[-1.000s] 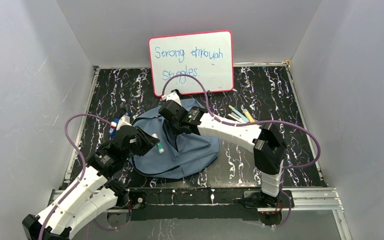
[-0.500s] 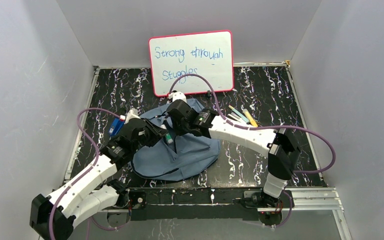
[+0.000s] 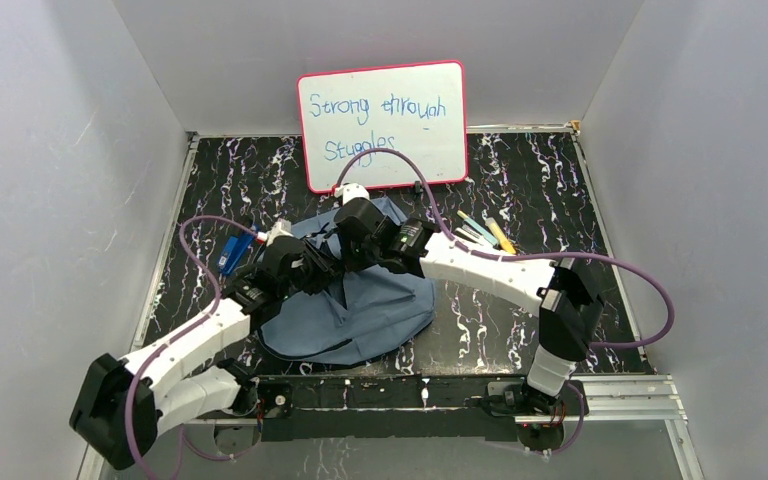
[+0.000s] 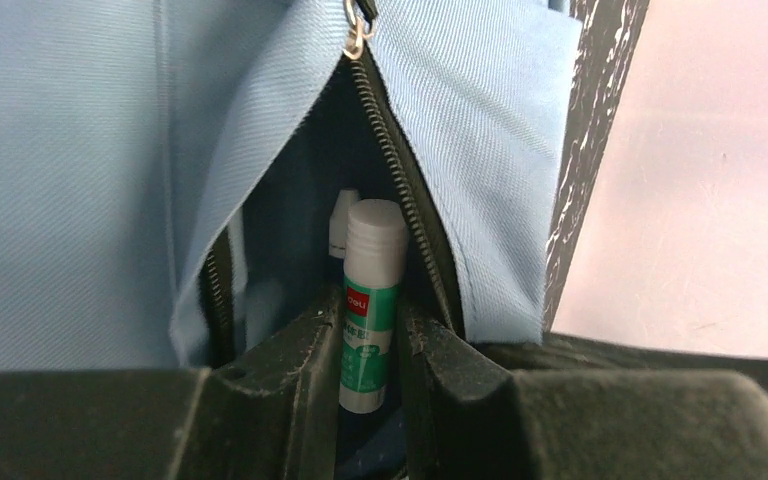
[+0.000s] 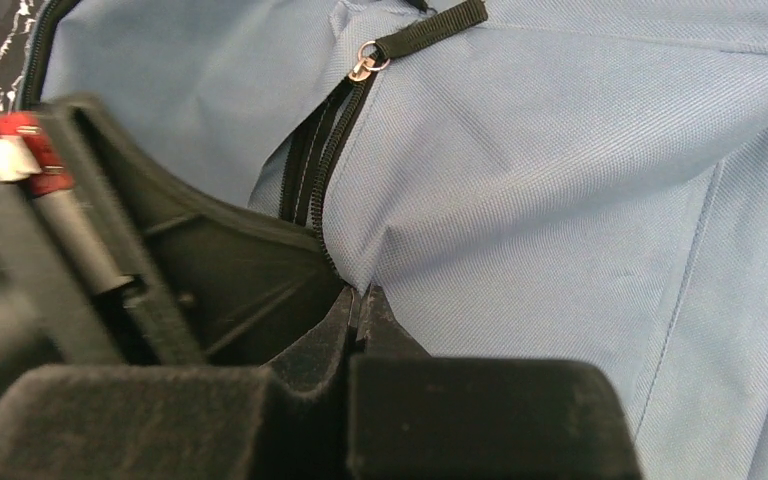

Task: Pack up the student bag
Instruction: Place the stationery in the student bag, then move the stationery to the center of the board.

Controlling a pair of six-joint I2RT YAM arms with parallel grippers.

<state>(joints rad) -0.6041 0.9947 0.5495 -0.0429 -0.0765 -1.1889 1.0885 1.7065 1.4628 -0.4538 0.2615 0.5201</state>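
Nearest the arm bases, the left hand (image 4: 370, 335) is clenched on one green-and-white glue stick (image 4: 368, 300), white cap forward, at the mouth of the open zipper. A second ago this hand was already over the bag near the zipper; it has since moved slightly closer and lower and the stick's tip is now hidden in the overhead view. The student bag (image 3: 370, 310) lies flat on the bench (image 3: 540, 190), central, just ahead of the bases. The right hand (image 5: 360, 300) is pinched shut on a fold of bag fabric beside the zipper, holding the opening up; a second ago it was already closed, and its elbow has since swung right. Count: two arms, one bag, one zipper pull (image 4: 357, 30), one held glue stick, one white-capped item (image 4: 340, 225) inside the bag behind it. Beyond the bag on the right lies a cluster of pens (image 3: 482, 232), number not determinable; on the left, a blue item (image 3: 230, 255), kind not determinable. Farthest, one pink-framed whiteboard (image 3: 385, 125) stands against the back wall.
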